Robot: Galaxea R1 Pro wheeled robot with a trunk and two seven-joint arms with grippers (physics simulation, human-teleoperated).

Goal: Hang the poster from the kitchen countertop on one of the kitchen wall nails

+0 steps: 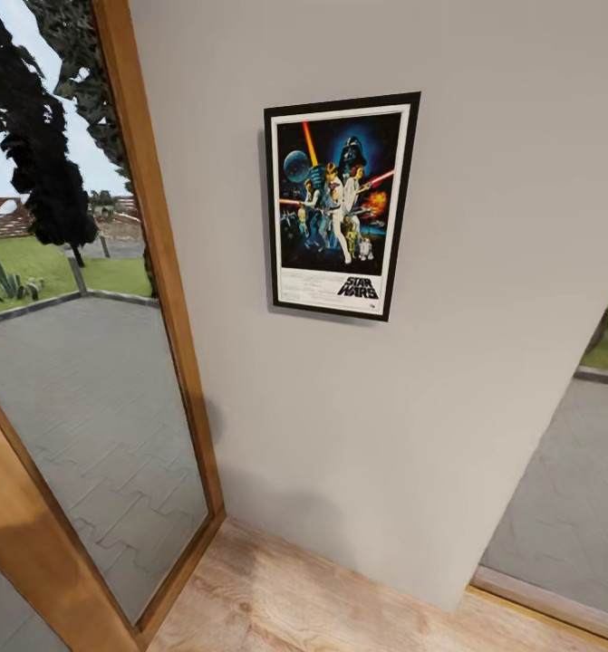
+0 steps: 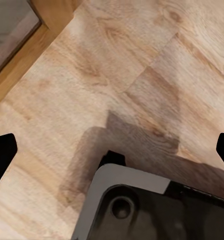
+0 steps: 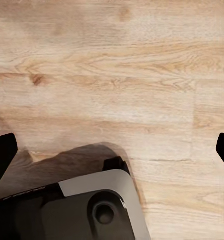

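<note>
the poster (image 1: 340,206) hangs flat on the grey wall (image 1: 485,272), slightly tilted, beside a wood-framed glass door (image 1: 159,272). both wrist views look down on wooden floor (image 3: 117,75); left gripper (image 2: 112,147) and right gripper (image 3: 112,147) fingers stand wide apart, holding nothing.

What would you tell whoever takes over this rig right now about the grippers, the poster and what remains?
Left gripper: open, nothing held, pointing down at the wood floor.
Right gripper: open, nothing held, also over the floor.
Poster: up on the grey wall, between two glazed openings, slightly tilted; no gripper touches it. The nail itself is hidden behind it.
Done: the poster appears to be hung.
Left: probably nothing; perhaps check that it stays put.
</note>
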